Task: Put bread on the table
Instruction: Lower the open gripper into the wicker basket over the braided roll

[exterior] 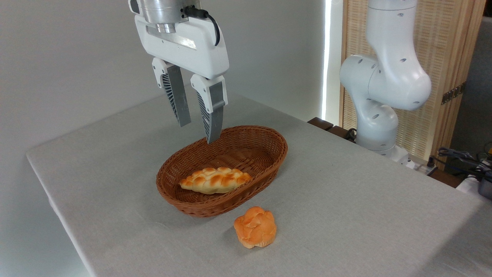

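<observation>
Fixed-camera view. The long braided bread (215, 180), pale cream with golden-brown bumps, lies in the near half of the oval brown wicker basket (269, 163), lengthwise along its near wall; the far half of the basket floor is bare. The white two-finger gripper (199, 133) hangs above the basket's far-left rim, its ribbed grey fingers (212, 115) spread apart and holding nothing, well above the loaf. A small round orange knotted bun (255, 226) sits on the light grey cloth-covered table (365, 207) just in front of the basket, apart from its wall. Open cloth extends to the right of the basket and bun, and to the left up to the table's rounded left corner and near-left edge. The gripper's upper mount is cut off by the top of the frame. The white arm base (378, 96) stands beyond the table's far right edge, its foot hidden behind that edge; cables at the far right are hard to make out.
</observation>
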### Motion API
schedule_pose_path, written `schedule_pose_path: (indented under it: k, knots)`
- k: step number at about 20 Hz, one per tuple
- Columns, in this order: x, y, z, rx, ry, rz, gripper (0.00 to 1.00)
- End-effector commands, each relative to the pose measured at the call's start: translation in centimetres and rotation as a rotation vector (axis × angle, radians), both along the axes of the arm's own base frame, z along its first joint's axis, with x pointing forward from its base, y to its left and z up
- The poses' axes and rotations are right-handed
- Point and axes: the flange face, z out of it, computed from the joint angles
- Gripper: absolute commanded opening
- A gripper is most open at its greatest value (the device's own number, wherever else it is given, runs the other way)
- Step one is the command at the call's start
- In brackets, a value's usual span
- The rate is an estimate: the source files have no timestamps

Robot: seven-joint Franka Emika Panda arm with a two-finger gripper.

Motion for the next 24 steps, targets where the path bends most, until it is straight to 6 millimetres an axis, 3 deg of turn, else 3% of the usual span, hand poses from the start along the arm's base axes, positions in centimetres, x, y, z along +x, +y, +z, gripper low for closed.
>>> schedule_pose_path:
  k: [1,11,14,17,20,22,24]
  knots:
    - [0.4,0.0,0.3,0.006,-0.003,-0.017,1.0]
    - [0.1,-0.6,-0.3,0.008,0.011,-0.025,1.0]
    - [-1.8,-0.9,-1.0,0.0,0.031,-0.034,1.0]
    - [-2.9,-3.4,-3.3,0.005,0.06,-0.08,1.0]
    - [-5.3,-4.6,-5.6,0.0,0.032,-0.096,1.0]
    - [-7.1,-5.4,-8.0,0.008,0.043,-0.114,1.0]
    - [-7.6,-5.5,-10.6,0.009,0.046,-0.119,1.0]
